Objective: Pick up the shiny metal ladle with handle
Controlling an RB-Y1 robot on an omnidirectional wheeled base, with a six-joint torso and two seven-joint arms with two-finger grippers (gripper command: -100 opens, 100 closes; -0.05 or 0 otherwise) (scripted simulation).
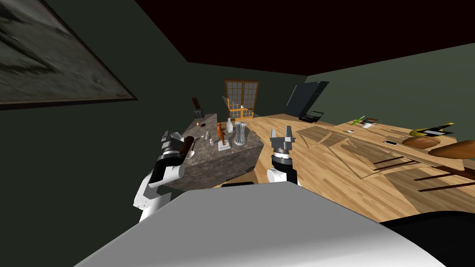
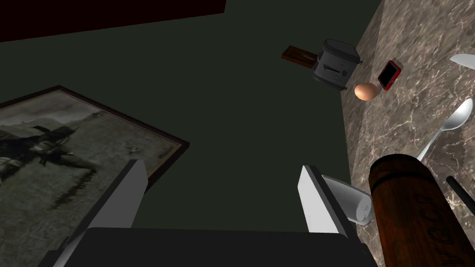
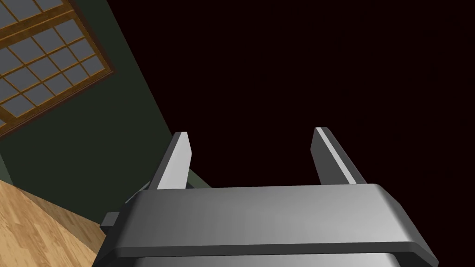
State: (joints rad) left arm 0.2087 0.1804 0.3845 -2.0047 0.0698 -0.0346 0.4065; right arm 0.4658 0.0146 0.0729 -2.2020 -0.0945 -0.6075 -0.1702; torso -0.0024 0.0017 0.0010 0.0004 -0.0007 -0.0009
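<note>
The left gripper [image 2: 222,167] hangs at the near left corner of the marbled stone countertop [image 2: 417,55]. Its two fingers are spread wide with nothing between them, and they point past the countertop's left edge toward the dark green wall [image 2: 241,116]. Just outside one finger [image 2: 315,199] are a brown wooden cylinder with carved lettering [image 2: 413,213] and a short white cylinder [image 2: 355,204]. Neither is gripped.

The shiny metal ladle [image 2: 445,130] lies flat on the stone just beyond the brown cylinder, in from the left edge. Its handle points away and its bowl is at the near end. It is clear of both fingers.

The right gripper [image 1: 283,133] is raised over the wooden floor [image 1: 324,162], off the countertop's near right corner. Its fingers are likewise parted and hold nothing.

Farther along the left edge sits a brown egg [image 2: 366,91], with a red phone [image 2: 388,74] just beside it. Beyond them a grey two-slot toaster [image 2: 336,62] stands at the far left corner.

Toward the right edge an orange-brown figurine on a pale base [image 1: 221,133], a grey ribbed vase [image 1: 240,134] and a white bottle [image 1: 229,125] stand close together.

A wood-framed grid window [image 1: 241,99] is set in the far wall.
</note>
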